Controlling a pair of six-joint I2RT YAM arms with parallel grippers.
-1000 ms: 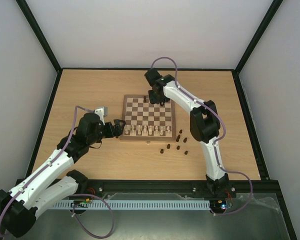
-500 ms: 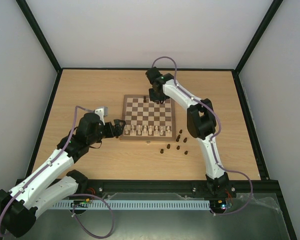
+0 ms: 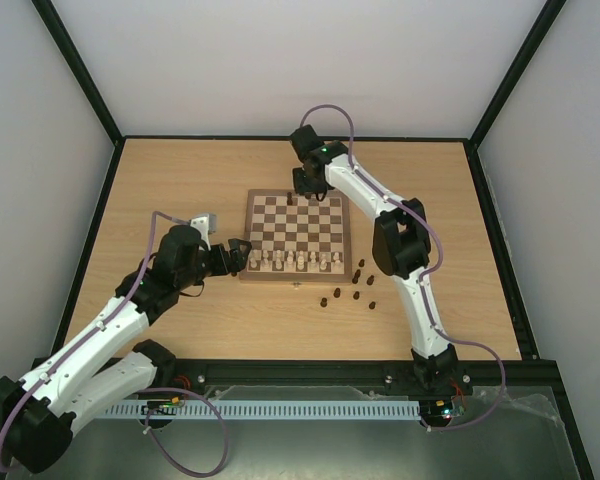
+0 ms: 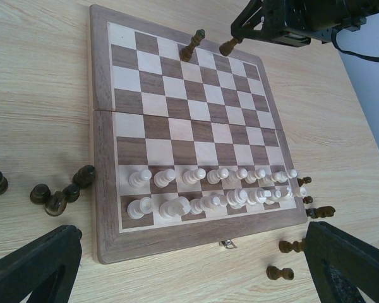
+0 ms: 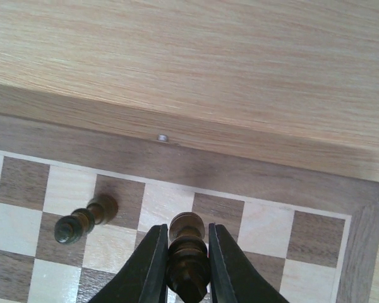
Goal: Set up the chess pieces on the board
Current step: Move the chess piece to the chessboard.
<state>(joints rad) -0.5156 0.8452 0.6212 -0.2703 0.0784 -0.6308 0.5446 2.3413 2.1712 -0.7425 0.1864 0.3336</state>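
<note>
The board (image 3: 310, 228) is laid flat at mid worktop (image 3: 170, 180), squared to the arms. The white pieces (image 4: 208, 189) are lined up upright in two rows along its near edge. The right pincer (image 5: 186, 230) is positioned over the board's far edge, pointed down, and is clamped on a dark piece (image 5: 188, 252). Both fingers (image 5: 153, 265) are pressed to its sides, and its head is seen between the tips. That piece is held upright over the far row; whether its base is touching the square cannot be told. A second dark piece (image 5: 82, 221) is stood on a dark square of the same row, near the held one but apart from the pincer. The left pincer (image 4: 191, 233) is held well above the worktop by the board's near left corner, with the jaws spread wide apart and aimed across the board. The loose dark pieces (image 3: 352, 288) are scattered on the worktop off the near right corner, some upright and some lying. A small cluster of dark pieces (image 4: 57, 192) is seen in the left wrist view just off the left border, level with the white rows.
</note>
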